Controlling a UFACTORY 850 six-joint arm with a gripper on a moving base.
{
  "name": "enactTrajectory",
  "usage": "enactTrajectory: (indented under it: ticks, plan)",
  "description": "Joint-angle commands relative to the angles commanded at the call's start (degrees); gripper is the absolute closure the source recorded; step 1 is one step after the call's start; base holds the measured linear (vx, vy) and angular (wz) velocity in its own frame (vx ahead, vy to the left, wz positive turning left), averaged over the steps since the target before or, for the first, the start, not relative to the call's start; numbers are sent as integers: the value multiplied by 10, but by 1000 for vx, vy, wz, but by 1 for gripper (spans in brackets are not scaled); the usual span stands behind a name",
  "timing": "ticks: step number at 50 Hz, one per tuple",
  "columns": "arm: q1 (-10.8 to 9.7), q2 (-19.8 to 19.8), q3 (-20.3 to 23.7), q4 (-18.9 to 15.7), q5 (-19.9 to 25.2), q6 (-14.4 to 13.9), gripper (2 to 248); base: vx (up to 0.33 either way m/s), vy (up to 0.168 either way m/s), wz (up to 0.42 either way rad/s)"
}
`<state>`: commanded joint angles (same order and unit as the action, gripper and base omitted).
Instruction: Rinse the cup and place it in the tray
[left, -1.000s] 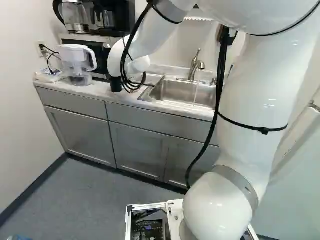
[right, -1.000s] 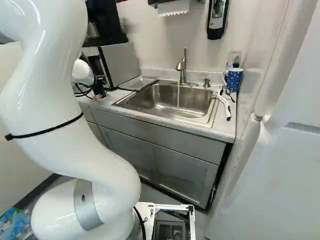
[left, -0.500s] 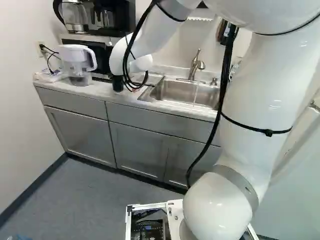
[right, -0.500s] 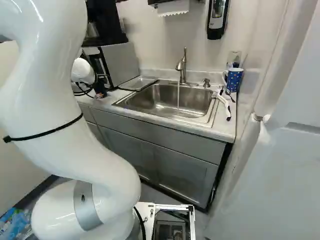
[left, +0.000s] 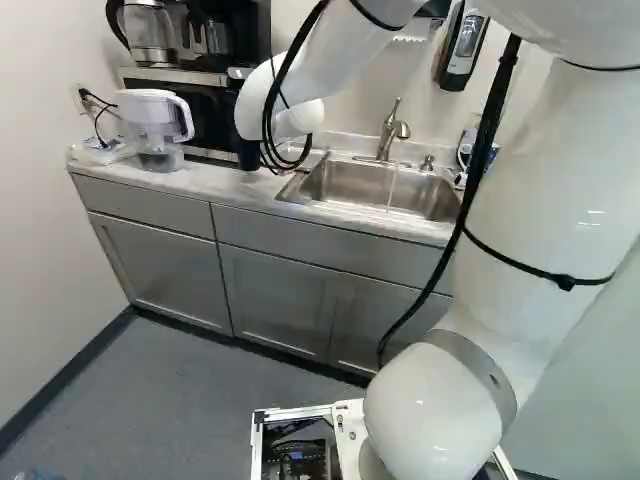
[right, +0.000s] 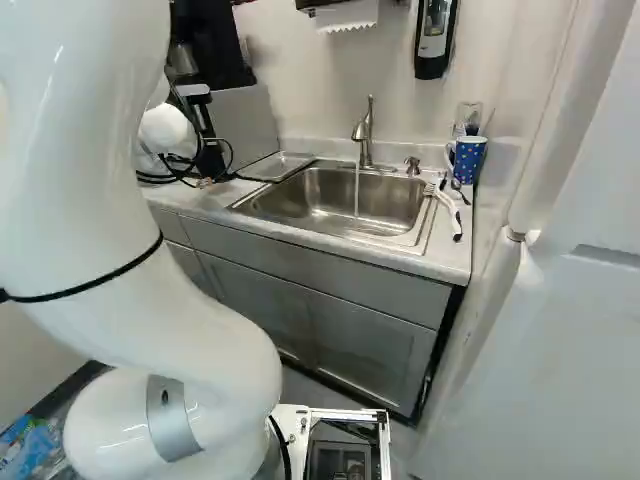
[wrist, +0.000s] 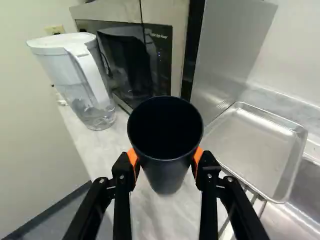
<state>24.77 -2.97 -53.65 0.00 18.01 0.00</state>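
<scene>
Gripping a tapered black cup (wrist: 166, 174) over the marbled worktop (wrist: 165, 217) near a rectangular metal tray (wrist: 250, 145), the black, orange-padded claw (wrist: 165, 156) appears set for rinsing, next needing to reach clear water (right: 357, 190) running from the silver faucet (right: 365, 135).

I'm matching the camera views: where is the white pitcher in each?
Left base view: pitcher at the left, on the counter.
Right base view: not in it.
Wrist view: near the microwave, beyond the gripped cup.
Shared landmark: the microwave, in all three views.
</scene>
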Motion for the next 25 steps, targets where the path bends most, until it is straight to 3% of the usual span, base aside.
enactTrajectory:
  ticks: [25]
  plan:
    - [-43, 3, 0, 0, 0, 0, 128, 0, 0, 0]
